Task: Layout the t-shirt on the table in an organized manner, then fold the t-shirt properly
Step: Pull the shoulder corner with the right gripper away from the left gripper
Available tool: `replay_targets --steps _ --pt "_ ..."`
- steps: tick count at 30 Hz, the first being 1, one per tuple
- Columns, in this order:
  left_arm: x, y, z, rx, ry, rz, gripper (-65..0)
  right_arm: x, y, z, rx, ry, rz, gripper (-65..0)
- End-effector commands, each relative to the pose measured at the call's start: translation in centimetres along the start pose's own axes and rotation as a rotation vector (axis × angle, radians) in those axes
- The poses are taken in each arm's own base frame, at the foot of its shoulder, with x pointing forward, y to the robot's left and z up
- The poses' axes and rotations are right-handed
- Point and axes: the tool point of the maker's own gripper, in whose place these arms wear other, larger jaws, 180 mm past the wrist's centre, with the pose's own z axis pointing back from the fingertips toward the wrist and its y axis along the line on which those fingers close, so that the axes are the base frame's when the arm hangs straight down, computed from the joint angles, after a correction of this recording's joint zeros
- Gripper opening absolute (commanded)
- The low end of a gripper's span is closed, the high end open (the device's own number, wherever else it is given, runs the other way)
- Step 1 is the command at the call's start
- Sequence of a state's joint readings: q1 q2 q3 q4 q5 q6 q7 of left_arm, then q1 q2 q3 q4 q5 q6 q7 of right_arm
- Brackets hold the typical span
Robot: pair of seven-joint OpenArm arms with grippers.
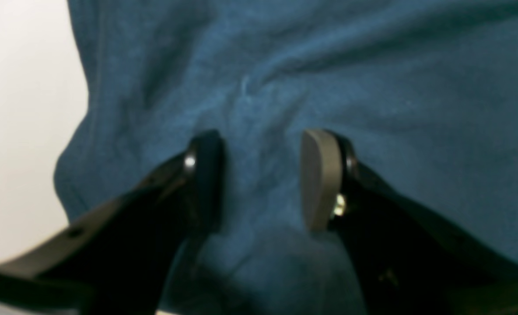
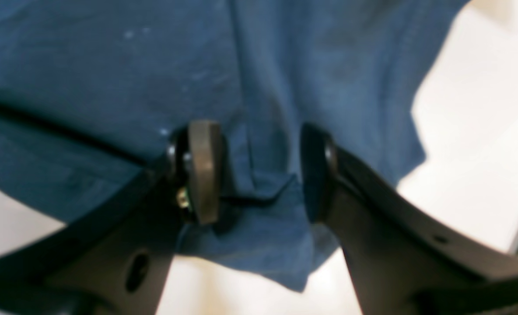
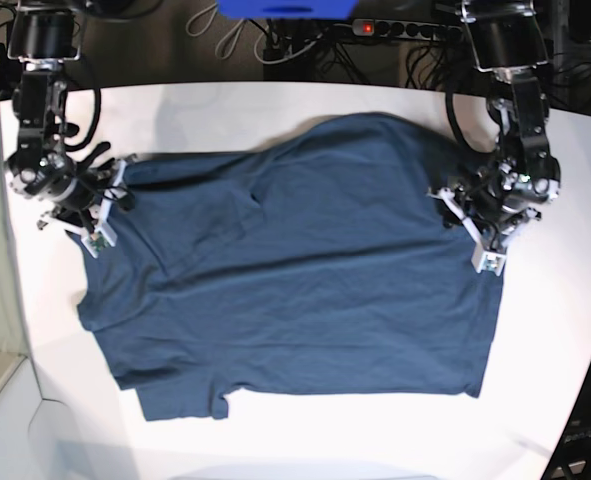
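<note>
The dark navy t-shirt (image 3: 295, 270) lies spread and wrinkled over the white table (image 3: 375, 440), its hem toward the front. At the shirt's right edge in the base view is my left gripper (image 3: 483, 248). The left wrist view shows that gripper (image 1: 261, 179) with its jaws apart, held above the t-shirt (image 1: 372, 87), a ridge of cloth between them. My right gripper (image 3: 97, 222) is at the shirt's left edge. In its wrist view the right gripper (image 2: 261, 170) is open, with a folded corner of the t-shirt (image 2: 110, 65) loose between the pads.
Behind the table's far edge lie a power strip (image 3: 405, 28) with a red light, cables and a blue object (image 3: 285, 8). The table's curved edge runs near the front left (image 3: 25, 400) and the right (image 3: 587, 400). Bare tabletop (image 2: 473, 153) shows beside the cloth.
</note>
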State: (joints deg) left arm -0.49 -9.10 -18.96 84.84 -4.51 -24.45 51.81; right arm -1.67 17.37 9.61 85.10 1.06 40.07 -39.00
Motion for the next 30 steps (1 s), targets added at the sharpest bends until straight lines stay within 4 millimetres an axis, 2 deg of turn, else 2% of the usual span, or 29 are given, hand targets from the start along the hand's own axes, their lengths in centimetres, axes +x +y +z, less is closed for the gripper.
replay_targets --steps 1,5,7,8,12,13,18,23,30 --pt "1.6 0.4 0.4 0.010 -0.049 -0.007 -36.1 1.1 -0.9 0.5 -0.019 -0.038 0.009 -35.2" --pt "1.6 0.4 0.4 0.010 -0.049 -0.007 -36.1 0.2 -0.3 0.5 -0.009 -0.024 0.006 -35.5" --pt "1.6 0.4 0.4 0.010 -0.049 -0.007 -36.1 0.3 -0.3 0.5 -0.007 -0.028 0.005 -38.2" --pt "1.6 0.4 0.4 0.010 -0.049 -0.007 -36.1 0.3 -0.3 0.5 -0.007 -0.030 0.005 -41.8" --pt "1.6 0.4 0.4 0.009 -0.049 -0.006 -36.1 0.5 -0.4 0.5 -0.009 -0.031 0.005 -62.9" --pt "1.6 0.4 0.4 0.009 -0.049 -0.006 -36.1 0.6 -0.4 0.5 -0.011 -0.032 0.006 -65.0" --pt "1.7 0.4 0.4 0.008 -0.049 -0.005 -36.1 2.2 -0.6 1.7 -0.036 -0.078 0.041 -65.0" --pt "1.7 0.4 0.4 0.008 -0.049 -0.005 -36.1 3.7 -1.3 4.0 -0.092 -0.137 0.061 -65.0" --pt "1.7 0.3 0.4 0.007 -0.051 -0.007 -36.1 3.5 -1.2 5.8 -0.129 -0.106 0.100 -65.0"
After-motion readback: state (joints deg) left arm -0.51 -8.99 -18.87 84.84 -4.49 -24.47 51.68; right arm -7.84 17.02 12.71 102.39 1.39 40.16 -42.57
